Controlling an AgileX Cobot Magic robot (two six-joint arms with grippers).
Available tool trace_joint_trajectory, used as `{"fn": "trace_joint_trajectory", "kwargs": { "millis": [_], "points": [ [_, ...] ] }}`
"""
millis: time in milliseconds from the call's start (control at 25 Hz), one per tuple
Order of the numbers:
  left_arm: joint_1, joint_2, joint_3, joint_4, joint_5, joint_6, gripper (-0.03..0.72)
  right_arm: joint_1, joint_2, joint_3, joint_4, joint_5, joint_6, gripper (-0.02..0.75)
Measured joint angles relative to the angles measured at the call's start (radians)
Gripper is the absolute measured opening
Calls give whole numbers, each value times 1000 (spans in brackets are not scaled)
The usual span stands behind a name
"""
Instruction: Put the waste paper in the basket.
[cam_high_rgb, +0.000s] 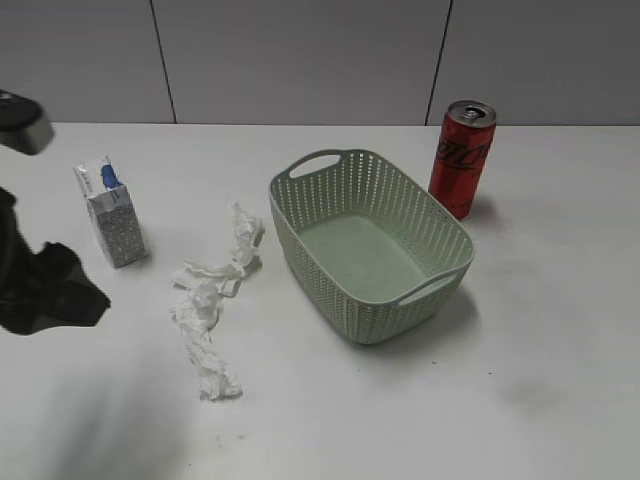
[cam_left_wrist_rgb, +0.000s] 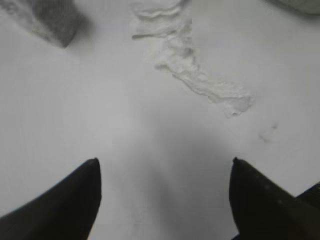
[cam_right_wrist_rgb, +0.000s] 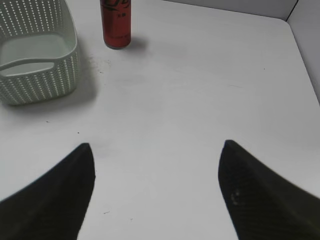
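The left hand (cam_left_wrist_rgb: 165, 162) is held released above the table (cam_left_wrist_rgb: 125, 150), near the waste paper (cam_left_wrist_rgb: 195, 75); the right hand (cam_right_wrist_rgb: 156, 145) is likewise spread wide and holds nothing.

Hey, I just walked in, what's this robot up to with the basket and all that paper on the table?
It is clearing waste paper into the basket, but nothing has gone in yet: the basket is empty and the crumpled scraps lie on the table to its left. The left gripper hovers open above the table near the paper, holding nothing. The right gripper is open too, over bare table away from the scraps. A red can and a small packet stand untouched.
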Motion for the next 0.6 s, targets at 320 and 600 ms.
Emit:
{"fn": "trace_joint_trajectory", "kwargs": {
  "millis": [320,600],
  "points": [
    [-171,357,-152,31,-64,0,591,0,0,0,0,0,0,583],
    [-191,577,-248,30,-119,2,591,0,0,0,0,0,0,583]
  ]
}}
